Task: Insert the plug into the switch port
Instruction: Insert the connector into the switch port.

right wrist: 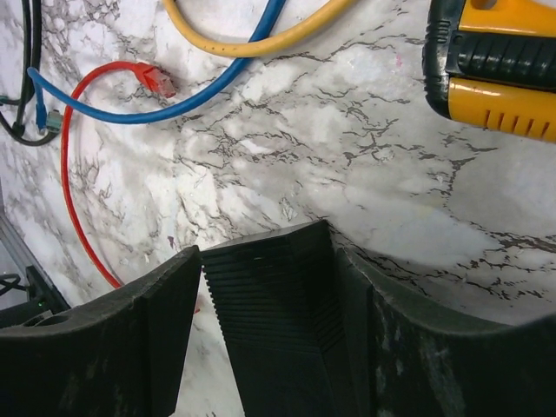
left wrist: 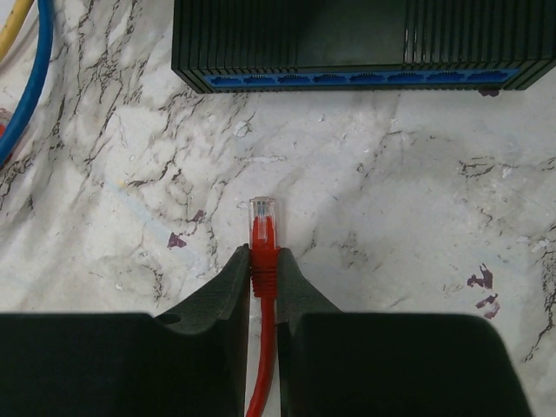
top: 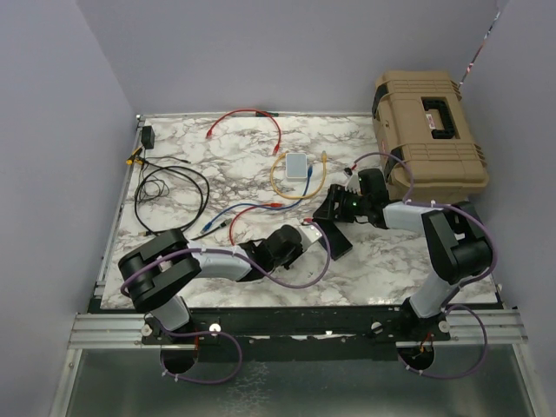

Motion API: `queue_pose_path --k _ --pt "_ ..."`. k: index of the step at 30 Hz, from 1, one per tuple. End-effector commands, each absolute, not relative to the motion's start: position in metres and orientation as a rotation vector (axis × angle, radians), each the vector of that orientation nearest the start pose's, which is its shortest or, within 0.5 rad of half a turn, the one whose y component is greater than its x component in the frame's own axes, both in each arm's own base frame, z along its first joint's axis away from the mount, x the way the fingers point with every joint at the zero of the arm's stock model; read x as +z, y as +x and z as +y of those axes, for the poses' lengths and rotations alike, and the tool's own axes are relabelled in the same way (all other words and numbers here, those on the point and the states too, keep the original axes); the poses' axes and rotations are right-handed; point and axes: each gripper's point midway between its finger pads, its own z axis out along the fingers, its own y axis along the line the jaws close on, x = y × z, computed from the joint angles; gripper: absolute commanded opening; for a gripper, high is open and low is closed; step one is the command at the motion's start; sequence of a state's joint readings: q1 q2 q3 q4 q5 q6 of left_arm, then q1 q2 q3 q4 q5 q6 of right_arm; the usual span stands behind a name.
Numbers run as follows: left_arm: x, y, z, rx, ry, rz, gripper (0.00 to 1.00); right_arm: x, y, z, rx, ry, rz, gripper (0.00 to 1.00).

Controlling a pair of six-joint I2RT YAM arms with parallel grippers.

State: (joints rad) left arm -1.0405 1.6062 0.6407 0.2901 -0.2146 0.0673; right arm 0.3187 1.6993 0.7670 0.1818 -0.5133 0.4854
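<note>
The switch (top: 335, 229) is a flat black ribbed box on the marble table, right of centre. My right gripper (top: 337, 205) is open around its far end, and the right wrist view shows the switch (right wrist: 278, 313) between the two fingers (right wrist: 165, 304). My left gripper (top: 301, 234) is shut on the red plug (left wrist: 262, 228) by its boot, clear tip forward. In the left wrist view the plug points at the switch's blue row of sockets (left wrist: 365, 79), with a stretch of bare table between them. The left gripper (left wrist: 263, 261) sits low over the table.
A tan case (top: 427, 130) stands at the back right. A small grey-white box (top: 296, 166), yellow, blue and red cables (top: 248, 117), a black cable coil (top: 174, 187) and a black adapter (top: 148, 136) lie behind. A yellow-black tool (right wrist: 495, 61) lies near the right gripper.
</note>
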Motion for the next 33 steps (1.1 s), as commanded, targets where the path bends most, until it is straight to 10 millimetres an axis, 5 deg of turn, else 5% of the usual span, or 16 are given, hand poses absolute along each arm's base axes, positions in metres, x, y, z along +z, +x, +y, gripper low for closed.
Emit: queue_pose_path --k 1,7,33 --pt "0.032 0.233 -0.316 -0.292 1.089 1.965 0.00 0.032 0.318 0.213 0.986 -0.069 2.441 0.67" --pt "0.034 0.237 -0.322 -0.307 1.044 1.974 0.00 0.038 0.331 0.181 0.735 0.070 2.407 0.68" --pt "0.029 0.265 -0.339 -0.330 0.936 2.059 0.00 0.036 0.325 0.199 0.860 -0.027 2.425 0.59"
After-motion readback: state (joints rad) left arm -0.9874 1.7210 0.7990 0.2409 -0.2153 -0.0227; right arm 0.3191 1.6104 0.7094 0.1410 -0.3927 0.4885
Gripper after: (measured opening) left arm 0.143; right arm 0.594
